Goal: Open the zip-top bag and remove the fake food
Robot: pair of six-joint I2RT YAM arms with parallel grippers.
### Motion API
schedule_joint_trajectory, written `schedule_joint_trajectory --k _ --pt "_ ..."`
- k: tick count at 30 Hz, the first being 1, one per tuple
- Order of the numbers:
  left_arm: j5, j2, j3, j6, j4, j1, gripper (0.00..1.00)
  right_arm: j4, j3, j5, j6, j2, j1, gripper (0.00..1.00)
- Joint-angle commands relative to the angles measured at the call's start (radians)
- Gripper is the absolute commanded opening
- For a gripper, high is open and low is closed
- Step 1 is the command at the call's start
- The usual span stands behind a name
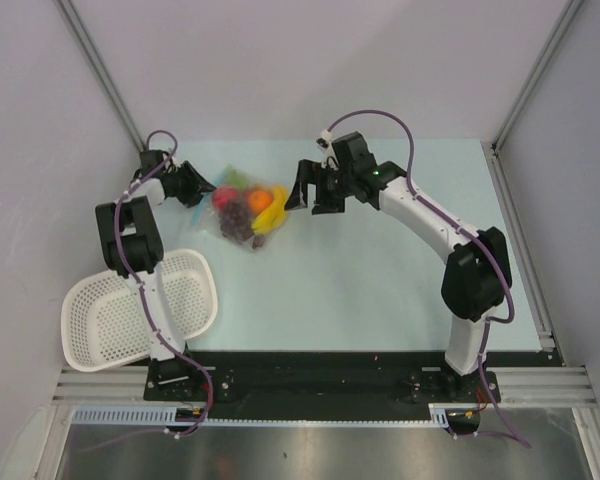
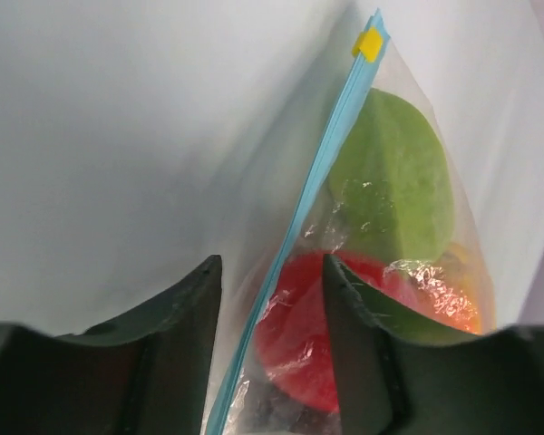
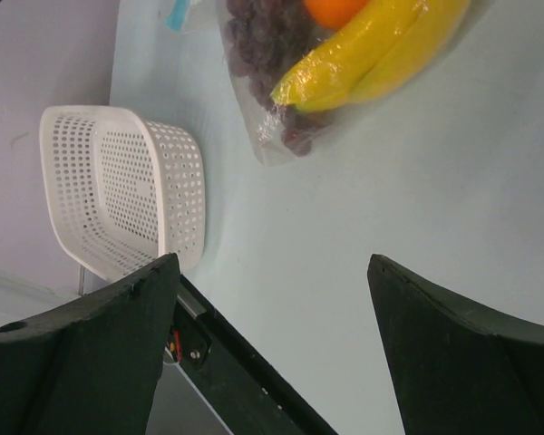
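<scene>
The zip-top bag (image 1: 244, 212) lies on the table between my two grippers, with the fake food inside. In the left wrist view its blue zip strip (image 2: 319, 163) runs up to a yellow slider tab (image 2: 369, 43); a green oval (image 2: 394, 177), a red round piece (image 2: 299, 331) and an orange piece (image 2: 444, 304) show through the plastic. My left gripper (image 2: 272, 267) is open with the zip edge between its jaws, not clamped. My right gripper (image 3: 272, 263) is wide open and empty, right of the bag (image 3: 281, 136), where the yellow banana (image 3: 372, 45) and grapes (image 3: 258, 41) show.
A white mesh basket (image 1: 130, 310) sits tilted at the near left, beside the left arm's base; it also shows in the right wrist view (image 3: 118, 190). Grey walls close in the table at the back and both sides.
</scene>
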Motion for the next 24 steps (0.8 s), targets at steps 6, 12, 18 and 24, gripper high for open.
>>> schedule_joint_trajectory --k 6,12,18,24 --pt "0.127 0.053 0.035 0.005 0.021 0.003 0.18 0.014 0.175 0.052 0.052 0.142 0.029 0.79" --pt "0.186 -0.057 -0.004 -0.023 0.098 -0.017 0.0 0.012 0.269 0.023 0.021 0.226 0.023 0.72" --pt "0.17 -0.261 -0.076 0.011 0.109 -0.101 0.0 0.008 0.319 0.025 -0.044 0.252 -0.009 0.76" --pt "0.175 -0.408 -0.128 0.093 0.066 -0.206 0.0 0.037 0.326 -0.121 -0.155 0.254 -0.088 0.92"
